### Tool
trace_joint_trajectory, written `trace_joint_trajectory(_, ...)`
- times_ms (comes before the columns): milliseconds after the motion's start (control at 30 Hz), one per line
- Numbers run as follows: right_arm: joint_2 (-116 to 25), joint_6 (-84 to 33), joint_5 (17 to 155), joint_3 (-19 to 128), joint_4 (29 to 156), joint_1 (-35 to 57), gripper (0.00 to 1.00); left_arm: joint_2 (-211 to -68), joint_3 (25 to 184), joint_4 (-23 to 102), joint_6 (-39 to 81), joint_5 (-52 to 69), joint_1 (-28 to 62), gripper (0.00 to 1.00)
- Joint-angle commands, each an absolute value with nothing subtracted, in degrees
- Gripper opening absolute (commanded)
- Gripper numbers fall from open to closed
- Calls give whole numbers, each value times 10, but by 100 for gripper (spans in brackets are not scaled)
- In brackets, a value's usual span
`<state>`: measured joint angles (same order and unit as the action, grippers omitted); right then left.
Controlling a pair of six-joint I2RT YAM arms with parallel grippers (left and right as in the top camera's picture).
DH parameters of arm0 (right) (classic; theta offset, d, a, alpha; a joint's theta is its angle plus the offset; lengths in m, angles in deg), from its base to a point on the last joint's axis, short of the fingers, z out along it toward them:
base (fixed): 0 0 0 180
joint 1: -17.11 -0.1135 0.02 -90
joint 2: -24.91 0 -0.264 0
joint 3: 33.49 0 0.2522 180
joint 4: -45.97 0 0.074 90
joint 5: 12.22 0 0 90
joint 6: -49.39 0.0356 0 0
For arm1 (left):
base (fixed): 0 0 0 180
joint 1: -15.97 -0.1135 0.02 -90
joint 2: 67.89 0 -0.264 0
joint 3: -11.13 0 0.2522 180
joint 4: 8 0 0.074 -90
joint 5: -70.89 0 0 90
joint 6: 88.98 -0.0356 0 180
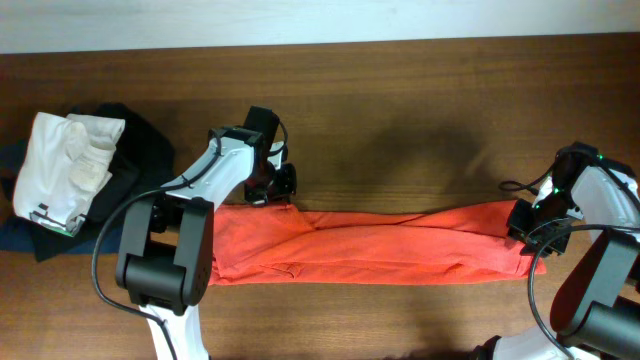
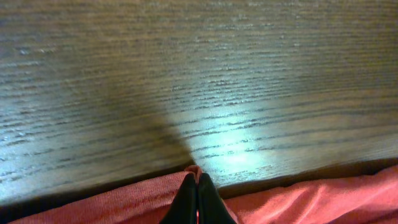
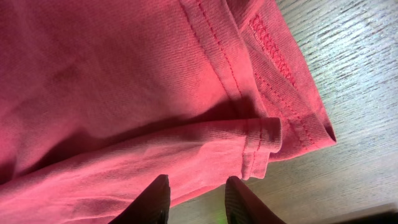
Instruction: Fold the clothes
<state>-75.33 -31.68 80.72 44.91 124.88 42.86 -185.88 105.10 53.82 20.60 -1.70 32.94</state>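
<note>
The clothes (image 1: 380, 245), a red-orange T-shirt, lie folded into a long narrow band across the front of the wooden table (image 1: 400, 110). My left gripper (image 1: 272, 195) sits at the band's upper left edge. In the left wrist view its fingers (image 2: 197, 180) are pressed together, and a small peak of red cloth (image 2: 311, 199) is pinched at their tips. My right gripper (image 1: 525, 225) is at the band's right end. In the right wrist view it (image 3: 198, 183) stands open just over the hemmed edge of the shirt (image 3: 124, 93), with nothing between its fingers.
A crumpled white garment (image 1: 65, 165) lies on black cloth (image 1: 140, 150) and navy cloth (image 1: 15, 235) at the table's left side. Bare wood stretches behind the shirt.
</note>
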Motion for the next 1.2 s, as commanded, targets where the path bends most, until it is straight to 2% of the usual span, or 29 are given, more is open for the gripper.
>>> trace_joint_trajectory(0,-749,-318,810,447,1248,430,33,-1858,1096,586,207,1,327,1)
trace_joint_trajectory(100,-749,-318,806,447,1248,430,33,-1772,1137,646,194,62,360,1)
trace_joint_trajectory(300,-749,-318,806,447,1248,430,34,-1734,1117,755,194,25,481,0)
trace_joint_trajectory(500,-749,-318,806,447,1249,430,34,-1734,1073,754,199,26,531,0)
trace_joint_trajectory(600,-749,-318,806,447,1249,430,34,-1734,1073,755,216,86,531,0)
trace_joint_trajectory(700,-749,-318,806,447,1248,430,34,-1734,1073,707,216,34,530,1)
trace_joint_trajectory(833,-749,-318,806,447,1249,430,34,-1737,1073,649,229,-136,530,1)
trace_joint_trajectory(1000,-749,-318,806,447,1249,430,34,-1739,1050,637,261,-260,529,1)
trace_joint_trajectory(1033,-749,-318,806,447,1249,430,34,-1739,1039,632,261,-260,529,10)
trace_joint_trajectory(1067,-749,-318,806,447,1249,430,34,-1739,1022,622,260,-260,529,53)
trace_joint_trajectory(1100,-749,-318,806,447,1249,430,34,-1739,1014,614,260,-260,529,71)
trace_joint_trajectory(1167,-749,-318,806,447,1249,430,34,-1734,1019,604,258,-260,521,76)
